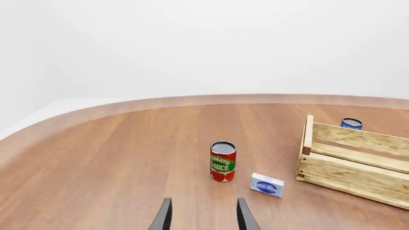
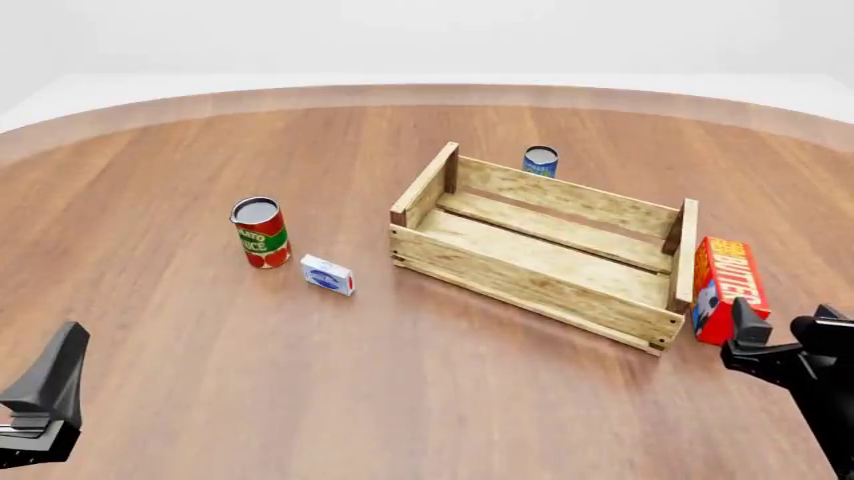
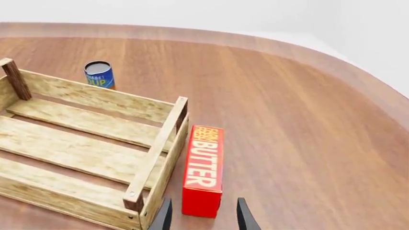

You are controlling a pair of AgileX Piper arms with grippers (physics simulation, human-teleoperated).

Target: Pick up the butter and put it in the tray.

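Note:
The butter (image 3: 204, 169), a red-orange carton with white lettering, lies on the table just outside the tray's right end board; in the front view the butter (image 2: 727, 285) is at the right. The tray (image 2: 561, 262), a pale slatted wooden crate, sits mid-table with nothing in it. My right gripper (image 3: 203, 218) is open, and the carton's near end shows between its fingertips; whether it touches I cannot tell. From the front, the right gripper (image 2: 763, 345) sits just on the near side of the butter. My left gripper (image 1: 203, 219) is open and holds nothing, low at the front left (image 2: 47, 390).
A tomato sauce can (image 2: 260, 232) stands left of the tray, with a small white-and-blue box (image 2: 327, 274) beside it. A blue can (image 2: 539, 161) stands behind the tray's far wall. The round wooden table's edge (image 2: 427, 92) curves along the back.

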